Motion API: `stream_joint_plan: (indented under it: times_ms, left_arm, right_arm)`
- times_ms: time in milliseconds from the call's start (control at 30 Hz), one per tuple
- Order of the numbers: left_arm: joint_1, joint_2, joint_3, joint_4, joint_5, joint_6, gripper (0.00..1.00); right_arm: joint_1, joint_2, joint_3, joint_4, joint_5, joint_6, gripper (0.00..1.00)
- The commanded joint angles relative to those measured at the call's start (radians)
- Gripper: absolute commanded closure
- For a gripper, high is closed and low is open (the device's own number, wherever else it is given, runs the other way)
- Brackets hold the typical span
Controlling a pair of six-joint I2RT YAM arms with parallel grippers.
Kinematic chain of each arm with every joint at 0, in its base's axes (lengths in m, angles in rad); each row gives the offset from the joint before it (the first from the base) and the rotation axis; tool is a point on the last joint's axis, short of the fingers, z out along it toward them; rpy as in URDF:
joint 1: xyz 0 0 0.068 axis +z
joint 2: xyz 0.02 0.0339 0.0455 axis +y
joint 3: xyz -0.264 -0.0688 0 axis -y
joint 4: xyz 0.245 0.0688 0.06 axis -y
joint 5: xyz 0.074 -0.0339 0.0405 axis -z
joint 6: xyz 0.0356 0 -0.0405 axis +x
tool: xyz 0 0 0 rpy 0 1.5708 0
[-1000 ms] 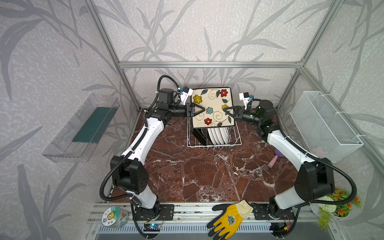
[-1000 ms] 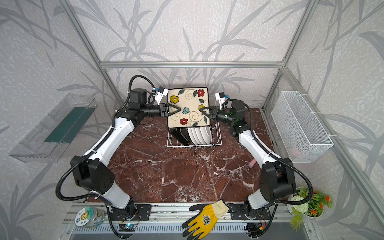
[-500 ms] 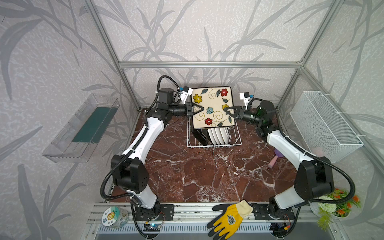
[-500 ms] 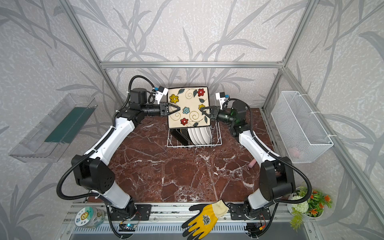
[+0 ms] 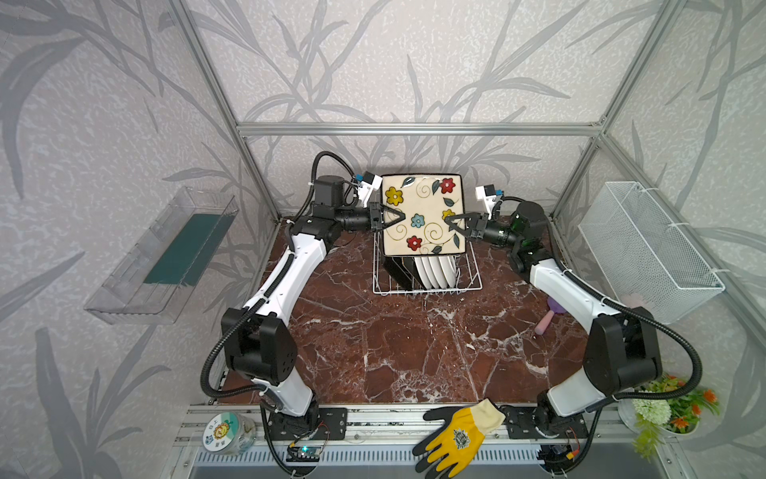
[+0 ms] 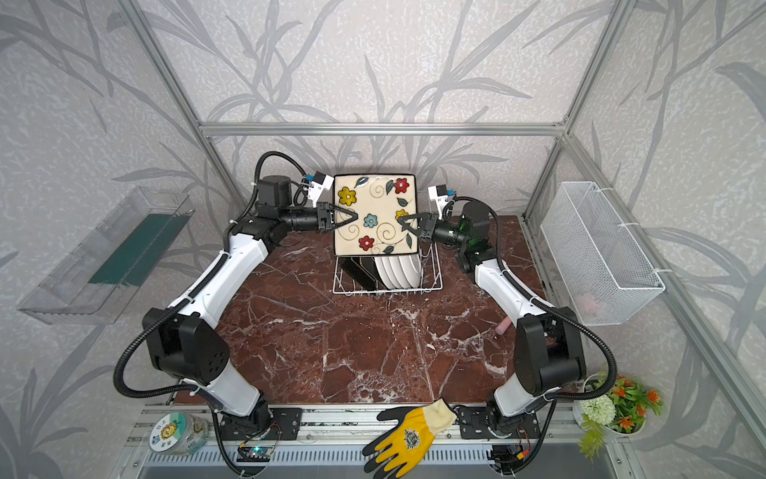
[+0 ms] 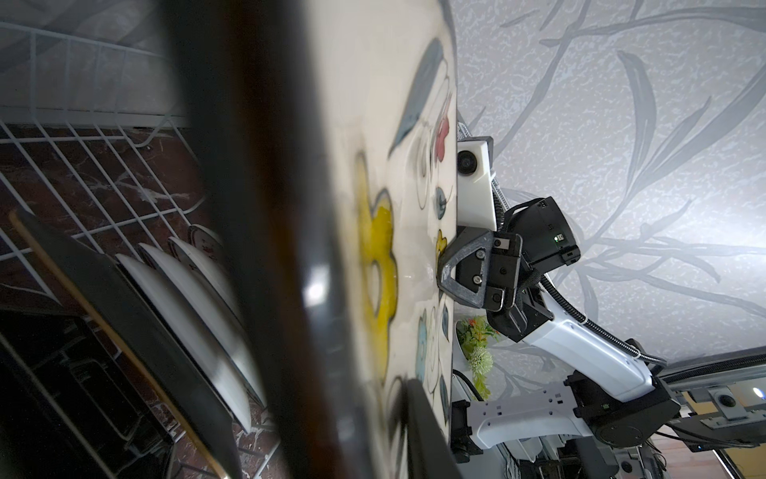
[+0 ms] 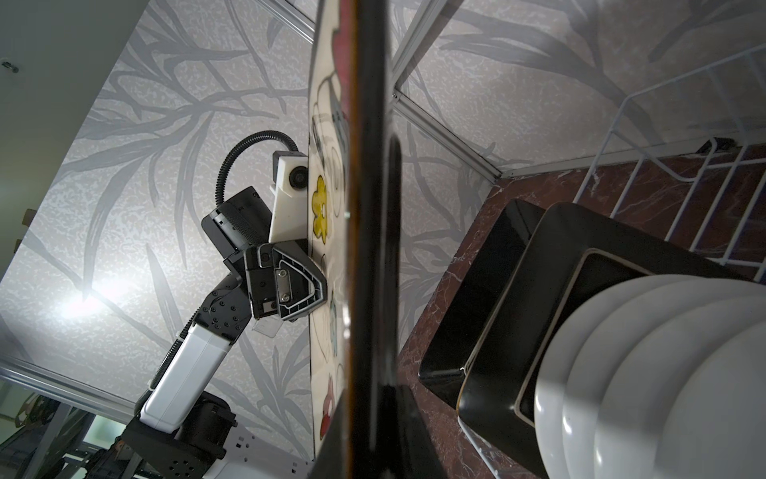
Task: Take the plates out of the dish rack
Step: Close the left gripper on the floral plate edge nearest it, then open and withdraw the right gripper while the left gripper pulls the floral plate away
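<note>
A square plate (image 5: 420, 215) (image 6: 375, 220) with a cream flowered face hangs upright over the dish rack (image 5: 385, 286) (image 6: 344, 286). Both grippers hold it. My left gripper (image 5: 396, 216) (image 6: 352, 216) is shut on its left edge. My right gripper (image 5: 452, 222) (image 6: 404, 224) is shut on its right edge. In the left wrist view the plate's dark rim (image 7: 265, 207) fills the middle between my jaws. The right wrist view shows the same rim (image 8: 369, 207). In the rack stand black-backed square plates (image 5: 398, 269) (image 8: 539, 290) and several round white plates (image 5: 435, 269) (image 8: 663, 373).
A clear plastic tray (image 5: 166, 249) hangs on the left wall. A white mesh basket (image 5: 646, 249) hangs on the right wall. A pink and purple object (image 5: 547, 319) lies near the right arm. A yellow glove (image 5: 456, 435) and a jar (image 5: 224, 431) sit on the front rail.
My left gripper's jaws have closed on the plate's left edge. The plate and my right gripper have hardly moved.
</note>
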Motion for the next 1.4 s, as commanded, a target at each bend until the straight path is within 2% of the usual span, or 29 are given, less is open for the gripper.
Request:
stream_joint_plan:
  times_ms: [0,367,533,700,767,933,1067,1100,1167,1367]
  left_arm:
    - [-0.014,-0.011,0.013,0.009,-0.047,0.03,1.0]
    - [-0.007,-0.02,-0.01,0.103,-0.095,-0.11,1.0]
    - [-0.007,-0.023,-0.011,0.116,-0.106,-0.131,1.0]
    - [-0.002,-0.03,-0.009,0.124,-0.115,-0.144,1.0]
    - [-0.001,-0.038,-0.004,0.119,-0.122,-0.148,1.0]
    - [0.002,-0.071,0.0,0.113,-0.143,-0.146,1.0]
    - [0.007,-0.087,0.014,0.084,-0.154,-0.135,1.0]
    - [0.009,-0.09,0.018,0.081,-0.155,-0.135,1.0]
    - [0.012,-0.094,0.026,0.076,-0.149,-0.132,1.0]
    - [0.033,-0.098,0.1,-0.013,-0.15,-0.081,1.0]
  right_arm:
    - [0.01,-0.022,0.028,0.12,0.008,0.013,0.9]
    - [0.01,-0.031,0.032,0.083,0.028,0.005,0.76]
    - [0.01,-0.036,0.031,0.074,0.034,0.003,0.74]
    - [0.01,-0.039,0.032,0.061,0.037,-0.001,0.65]
    - [0.006,-0.046,0.027,0.039,0.06,-0.007,0.57]
    - [0.006,-0.073,0.024,-0.001,0.09,-0.035,0.46]
    - [0.006,-0.102,0.024,-0.058,0.105,-0.077,0.34]
    - [0.006,-0.113,0.019,-0.071,0.11,-0.085,0.25]
    - [0.006,-0.134,0.012,-0.105,0.117,-0.108,0.01]
    - [0.007,-0.203,0.024,-0.303,0.146,-0.255,0.01]
